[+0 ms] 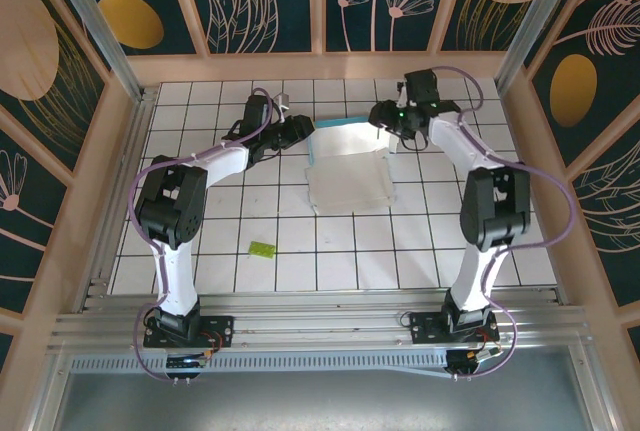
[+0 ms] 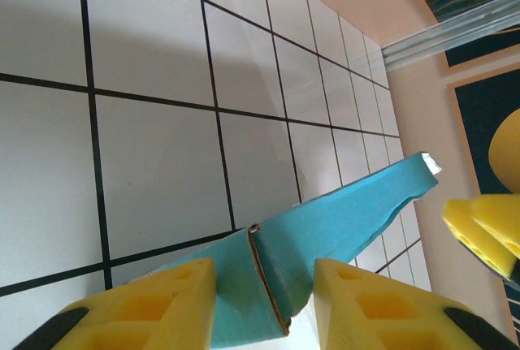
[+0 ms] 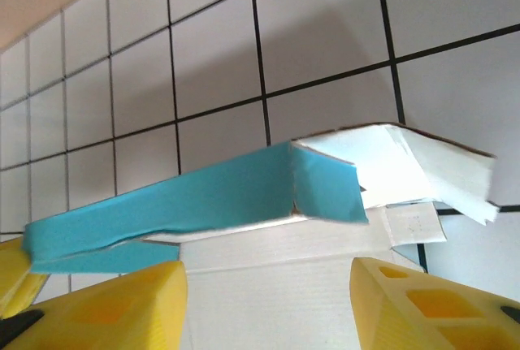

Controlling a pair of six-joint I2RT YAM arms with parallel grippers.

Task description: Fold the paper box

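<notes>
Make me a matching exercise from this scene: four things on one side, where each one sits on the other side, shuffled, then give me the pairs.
Things
1. paper box
2. lime-green piece
3. left gripper
4. right gripper

Places
A. at the box's far right corner
B. on the tiles between the two arms, white face up
C. at the box's far left corner
D. alone on a tile near the left arm

Pairs: 1-B, 2-D, 3-C, 4-A
</notes>
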